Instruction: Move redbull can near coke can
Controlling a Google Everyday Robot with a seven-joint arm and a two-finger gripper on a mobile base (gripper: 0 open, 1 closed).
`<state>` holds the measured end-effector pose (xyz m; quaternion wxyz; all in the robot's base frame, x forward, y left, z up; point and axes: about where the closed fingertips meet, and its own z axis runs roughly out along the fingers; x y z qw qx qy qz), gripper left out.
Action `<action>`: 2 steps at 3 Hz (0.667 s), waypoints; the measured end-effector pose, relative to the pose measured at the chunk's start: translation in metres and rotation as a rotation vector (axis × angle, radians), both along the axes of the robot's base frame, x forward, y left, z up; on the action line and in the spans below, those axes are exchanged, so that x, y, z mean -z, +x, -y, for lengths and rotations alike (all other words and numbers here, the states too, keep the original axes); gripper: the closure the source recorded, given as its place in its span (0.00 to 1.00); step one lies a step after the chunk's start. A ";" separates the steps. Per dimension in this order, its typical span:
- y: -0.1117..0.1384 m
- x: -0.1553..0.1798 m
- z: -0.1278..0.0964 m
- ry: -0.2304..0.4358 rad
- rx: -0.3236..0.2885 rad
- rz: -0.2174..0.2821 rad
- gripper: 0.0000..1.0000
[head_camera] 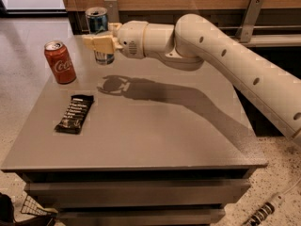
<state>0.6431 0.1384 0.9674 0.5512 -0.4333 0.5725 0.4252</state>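
The redbull can (98,23) is slim, blue and silver, and hangs upright in the air above the table's far left part. My gripper (100,43) is shut on the redbull can around its middle, with the white arm reaching in from the right. The coke can (59,62), red with white script, stands upright near the table's left edge, a short way left of and below the held can. The gripper's shadow falls on the table to the right of the coke can.
A black snack packet (75,113) lies flat on the grey table (155,131), in front of the coke can. A wooden wall with metal brackets (248,14) runs behind the table. The table drops off at the left and front edges.
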 end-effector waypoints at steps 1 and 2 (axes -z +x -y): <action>0.005 0.026 -0.043 0.063 -0.058 -0.017 1.00; 0.005 0.026 -0.044 0.063 -0.058 -0.017 1.00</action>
